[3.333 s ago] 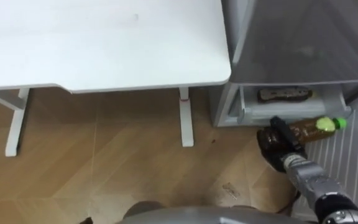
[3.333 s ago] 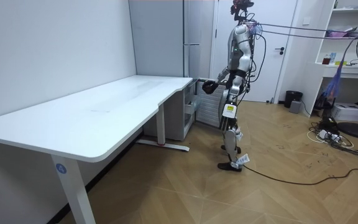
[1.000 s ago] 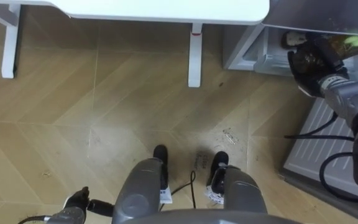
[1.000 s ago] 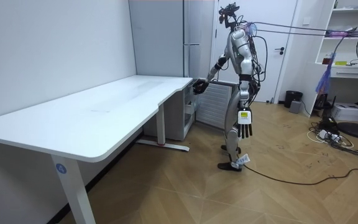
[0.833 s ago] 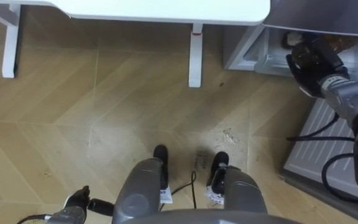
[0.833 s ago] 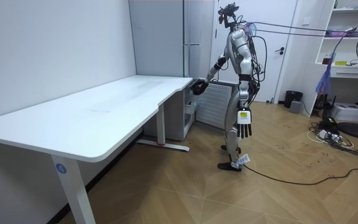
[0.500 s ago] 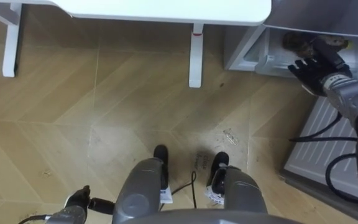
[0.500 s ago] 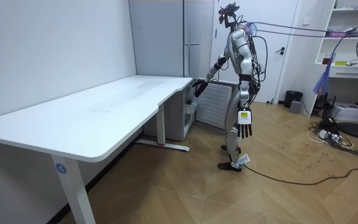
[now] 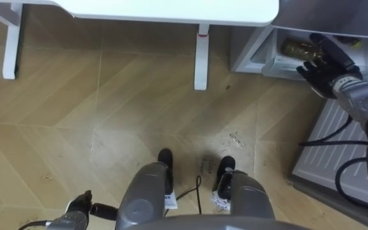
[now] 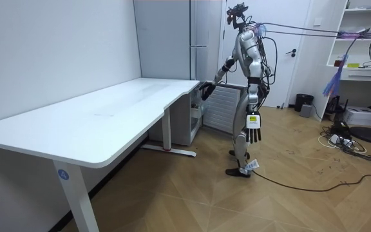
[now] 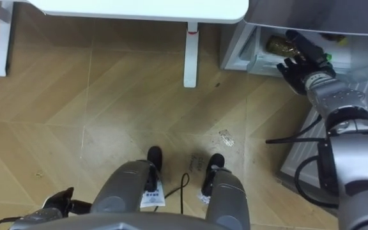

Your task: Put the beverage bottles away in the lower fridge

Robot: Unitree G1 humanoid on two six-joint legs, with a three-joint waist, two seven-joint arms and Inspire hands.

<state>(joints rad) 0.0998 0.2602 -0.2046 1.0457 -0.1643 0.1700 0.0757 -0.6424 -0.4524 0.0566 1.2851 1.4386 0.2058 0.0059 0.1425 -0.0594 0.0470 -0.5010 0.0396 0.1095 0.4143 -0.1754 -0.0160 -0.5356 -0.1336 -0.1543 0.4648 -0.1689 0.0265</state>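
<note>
Fridge drawer point(image 9: 260, 62), bottle point(image 9: 294, 46) crosswise, right hand point(image 9: 325, 65) open

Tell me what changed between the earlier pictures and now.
The right hand let go of the brown, green-capped drink bottle inside the open lower fridge compartment and spread its fingers. The left hand stays hanging open; the white desk is unmoved.

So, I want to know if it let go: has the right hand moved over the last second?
No, hardly at all. The right hand had already uncurled and spread its fingers, and its palm has hardly shifted against the front edge of the open fridge drawer.
</note>
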